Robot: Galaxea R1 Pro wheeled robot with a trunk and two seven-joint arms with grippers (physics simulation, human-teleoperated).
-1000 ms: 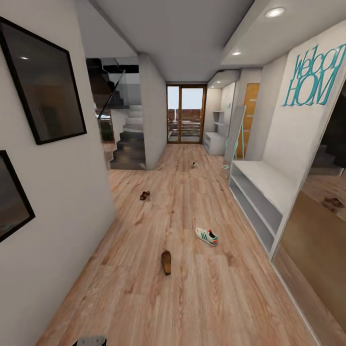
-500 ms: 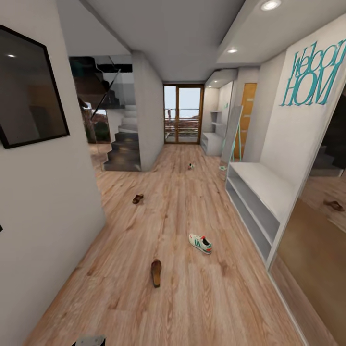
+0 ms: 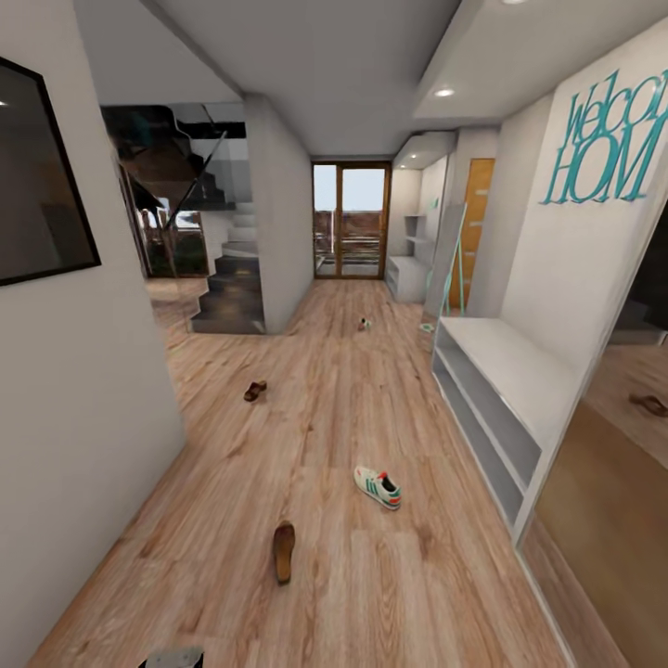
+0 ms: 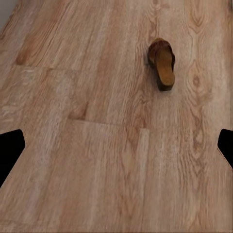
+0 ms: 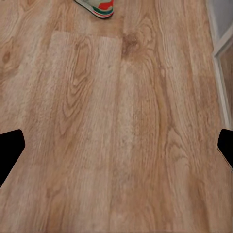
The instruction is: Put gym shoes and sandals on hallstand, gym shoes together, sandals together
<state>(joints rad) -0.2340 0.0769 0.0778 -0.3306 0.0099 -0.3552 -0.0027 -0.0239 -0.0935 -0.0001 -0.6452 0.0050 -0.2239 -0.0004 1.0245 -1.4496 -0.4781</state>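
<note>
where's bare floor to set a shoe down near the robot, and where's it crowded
Bare planks lie between the near sandal and the left wall, and between the near gym shoe and the white shelf unit. The tightest spot is the gap between that sandal and that shoe.

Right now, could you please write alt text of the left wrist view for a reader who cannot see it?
A dark brown sandal with a tan footbed lies alone on the wood-plank corridor floor, ahead of the left gripper. Its two black fingers stand wide apart at the picture's edges, with nothing between them.
</note>
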